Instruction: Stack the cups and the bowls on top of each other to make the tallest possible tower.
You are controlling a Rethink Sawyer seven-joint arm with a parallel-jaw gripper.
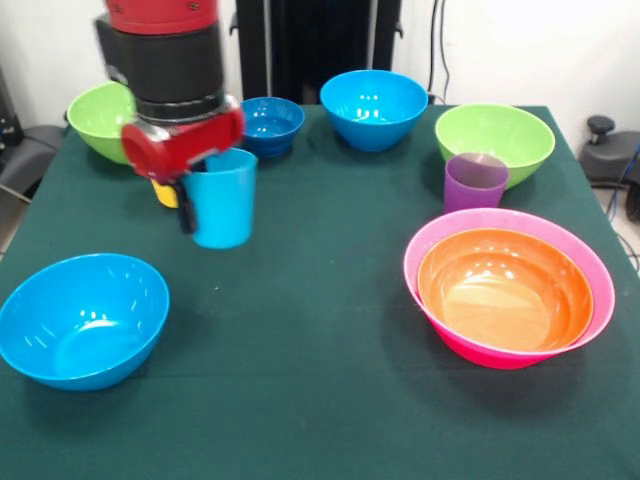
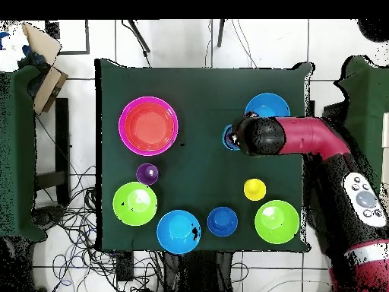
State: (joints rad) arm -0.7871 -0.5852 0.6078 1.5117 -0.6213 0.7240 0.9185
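Observation:
My gripper (image 1: 200, 188) (image 2: 241, 138) is shut on the rim of the light blue cup (image 1: 226, 205) (image 2: 229, 137), one dark finger (image 1: 185, 215) outside its wall. The cup is held upright well above the cloth. Just behind it, mostly hidden by the gripper, is the yellow cup (image 1: 164, 195) (image 2: 254, 189). At the right, the orange bowl (image 1: 505, 290) sits nested in the large pink bowl (image 1: 470, 345) (image 2: 124, 125). The purple cup (image 1: 474, 182) (image 2: 147, 173) stands behind them, in front of a lime green bowl (image 1: 497, 135).
A second lime green bowl (image 1: 100, 118) sits at the far left. Bright blue bowls sit at the back centre (image 1: 374, 108) and front left (image 1: 82, 320). A small dark-blue bowl (image 1: 270, 122) is behind the gripper. The green cloth ends at the table edges.

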